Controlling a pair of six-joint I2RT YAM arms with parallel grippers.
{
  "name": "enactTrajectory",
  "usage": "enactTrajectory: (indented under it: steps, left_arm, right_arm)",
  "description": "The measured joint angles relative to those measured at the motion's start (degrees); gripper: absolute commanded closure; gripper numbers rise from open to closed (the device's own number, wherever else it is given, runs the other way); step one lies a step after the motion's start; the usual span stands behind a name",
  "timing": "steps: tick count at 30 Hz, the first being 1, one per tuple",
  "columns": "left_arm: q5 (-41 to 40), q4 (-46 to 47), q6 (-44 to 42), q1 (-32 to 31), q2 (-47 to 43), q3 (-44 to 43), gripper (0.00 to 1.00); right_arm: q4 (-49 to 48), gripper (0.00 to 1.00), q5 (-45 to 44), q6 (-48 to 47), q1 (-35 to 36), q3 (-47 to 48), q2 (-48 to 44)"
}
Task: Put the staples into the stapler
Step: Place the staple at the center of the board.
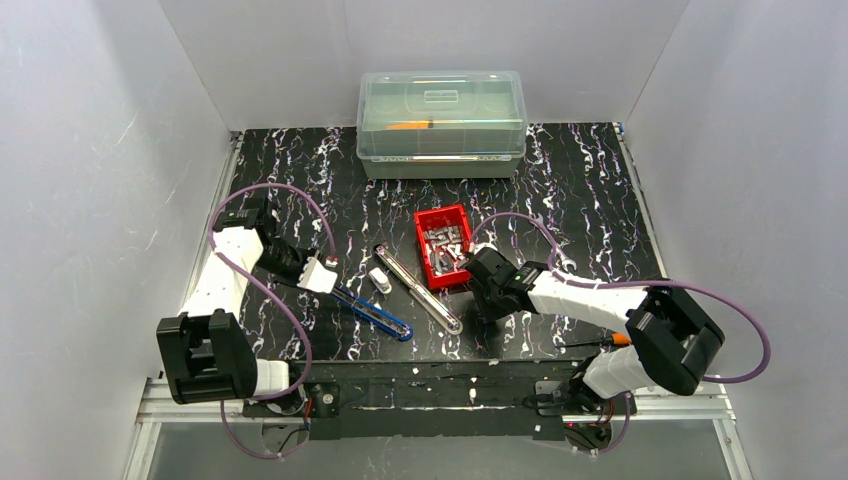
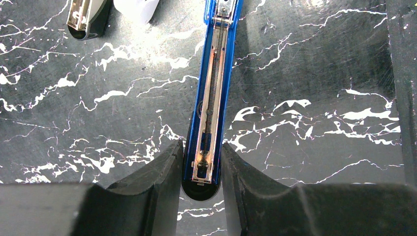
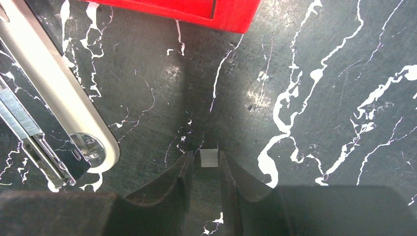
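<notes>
Right gripper (image 3: 205, 161): the gap between its tips is taken up by a staple block (image 3: 209, 158). Ahead, bare table (image 3: 305, 73) runs to the red bin (image 3: 236, 17), whose wall closes that side. To its left the white stapler half (image 3: 54, 93) lies across the way, near the tips; to its right the passage is clear

Left gripper (image 2: 201, 153): the gap is filled by the blue stapler arm (image 2: 212, 98), which runs straight ahead, with bare table on both sides

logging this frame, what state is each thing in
blue metal stapler: open, track exposed
white plastic stapler: opened out flat
clear plastic box: lid shut
red plastic bin: open top, staples inside
left claw: shut on blue metal stapler
right claw: shut on small grey staple block
</notes>
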State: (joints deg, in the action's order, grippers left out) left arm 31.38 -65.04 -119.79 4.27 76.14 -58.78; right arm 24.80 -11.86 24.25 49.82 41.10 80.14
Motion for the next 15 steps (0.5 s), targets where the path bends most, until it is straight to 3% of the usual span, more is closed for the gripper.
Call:
enactTrajectory:
  steps: [15]
  left_arm:
    - [0.0,-0.1,0.0,0.0,0.0,0.0,0.92]
  right_arm:
    - [-0.8,0.66,0.0,-0.3,0.0,0.0,0.1]
